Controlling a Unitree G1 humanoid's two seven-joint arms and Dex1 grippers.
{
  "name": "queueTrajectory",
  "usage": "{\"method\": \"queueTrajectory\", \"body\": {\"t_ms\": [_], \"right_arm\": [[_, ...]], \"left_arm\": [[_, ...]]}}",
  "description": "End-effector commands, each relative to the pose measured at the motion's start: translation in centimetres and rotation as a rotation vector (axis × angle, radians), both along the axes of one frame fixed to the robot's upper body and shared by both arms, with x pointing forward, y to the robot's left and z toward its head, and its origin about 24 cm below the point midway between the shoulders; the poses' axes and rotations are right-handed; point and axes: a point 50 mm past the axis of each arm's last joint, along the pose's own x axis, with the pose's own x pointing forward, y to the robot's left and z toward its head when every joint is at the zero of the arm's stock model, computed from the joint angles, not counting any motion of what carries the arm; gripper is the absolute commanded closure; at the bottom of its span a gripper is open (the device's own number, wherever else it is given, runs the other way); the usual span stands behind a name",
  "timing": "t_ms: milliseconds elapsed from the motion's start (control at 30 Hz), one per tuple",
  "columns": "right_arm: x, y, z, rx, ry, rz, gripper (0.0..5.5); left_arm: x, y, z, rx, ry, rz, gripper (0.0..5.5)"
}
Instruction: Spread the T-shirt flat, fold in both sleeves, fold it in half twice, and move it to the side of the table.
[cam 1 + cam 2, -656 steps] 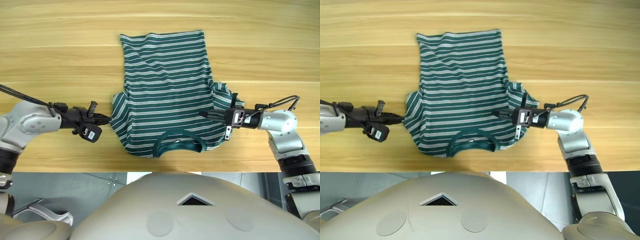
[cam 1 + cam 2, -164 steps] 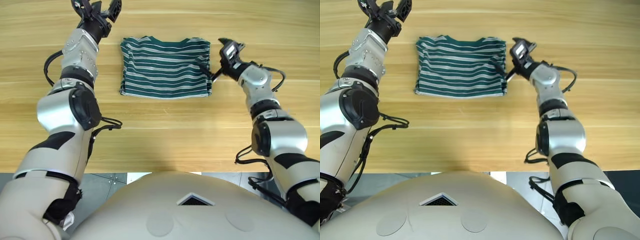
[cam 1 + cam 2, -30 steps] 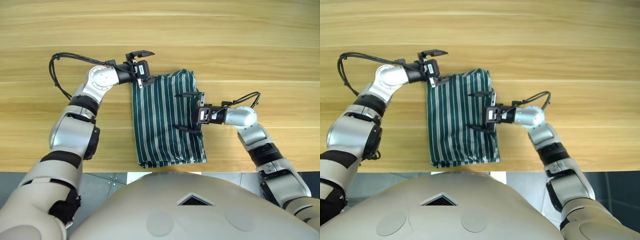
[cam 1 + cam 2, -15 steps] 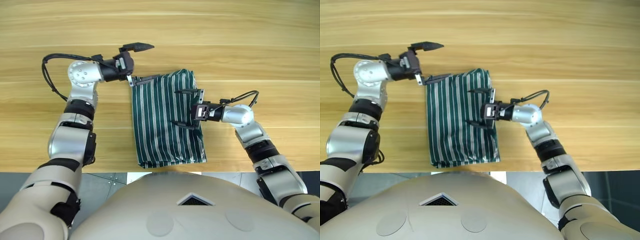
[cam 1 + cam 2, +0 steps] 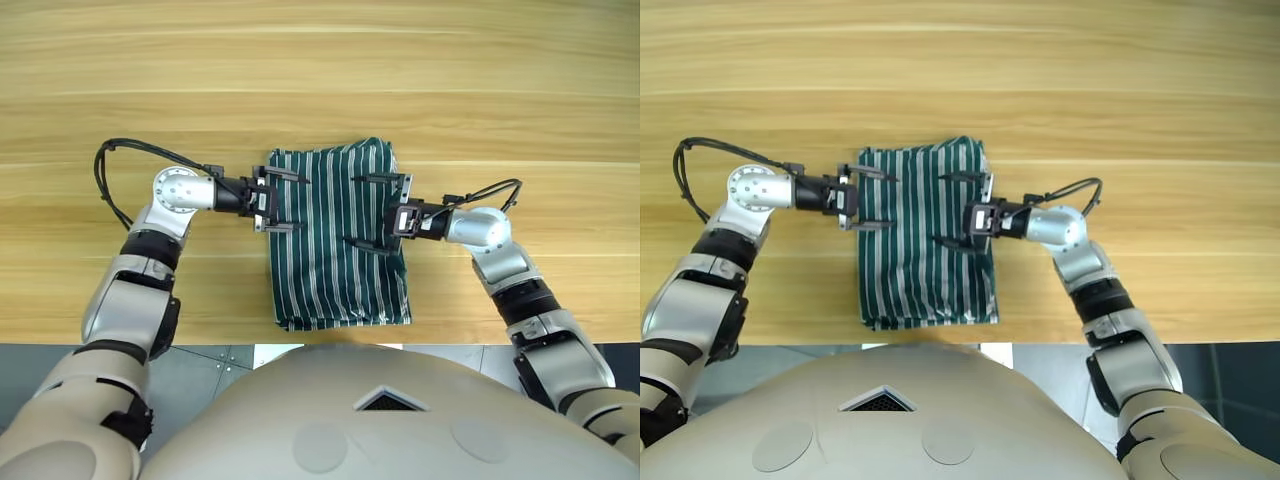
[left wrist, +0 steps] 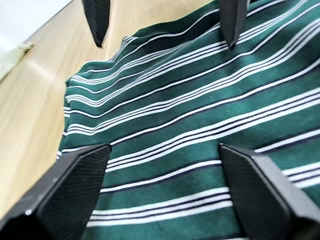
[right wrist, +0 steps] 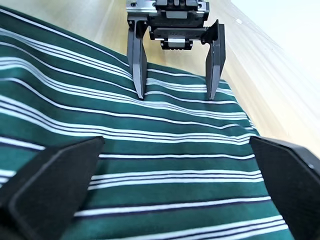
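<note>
The green T-shirt (image 5: 335, 250) with white stripes lies folded into a narrow rectangle on the wooden table (image 5: 320, 80), its near end close to the front edge. My left gripper (image 5: 300, 204) is open over the shirt's left edge, fingers pointing right. My right gripper (image 5: 349, 210) is open over the right half, fingers pointing left. The two face each other across the cloth. In the left wrist view my own fingers (image 6: 75, 190) straddle the striped fabric (image 6: 190, 115). The right wrist view has the left gripper (image 7: 175, 95) beyond the fabric (image 7: 150, 165). Neither holds anything.
Bare wood stretches to the far side and to both sides of the shirt. The table's front edge (image 5: 200, 343) runs just below the shirt's near end. Black cables loop off both wrists.
My left gripper swung from the shirt's far left corner down to its left edge and now points at the right gripper. The shirt's far edge looks flatter. The right gripper barely moved.
</note>
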Motion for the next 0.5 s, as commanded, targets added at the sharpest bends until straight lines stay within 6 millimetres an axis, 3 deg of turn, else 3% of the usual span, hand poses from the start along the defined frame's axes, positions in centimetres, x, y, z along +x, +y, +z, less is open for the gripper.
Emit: {"method": "queueTrajectory", "body": {"t_ms": [33,300,500], "right_arm": [[2.1,-1.4,-0.8,-0.128,-0.047,-0.105,0.12],[4.3,-1.7,-2.0,-0.170,-0.067,-0.221,0.12],[4.4,-1.4,-2.0,-0.128,-0.072,-0.210,0.12]], "left_arm": [[-0.1,-0.2,-1.8,0.103,0.027,0.036,1.50],[1.0,-0.6,-2.2,0.122,-0.027,0.116,1.50],[2.7,0.4,-1.5,0.164,-0.101,0.235,1.50]]}}
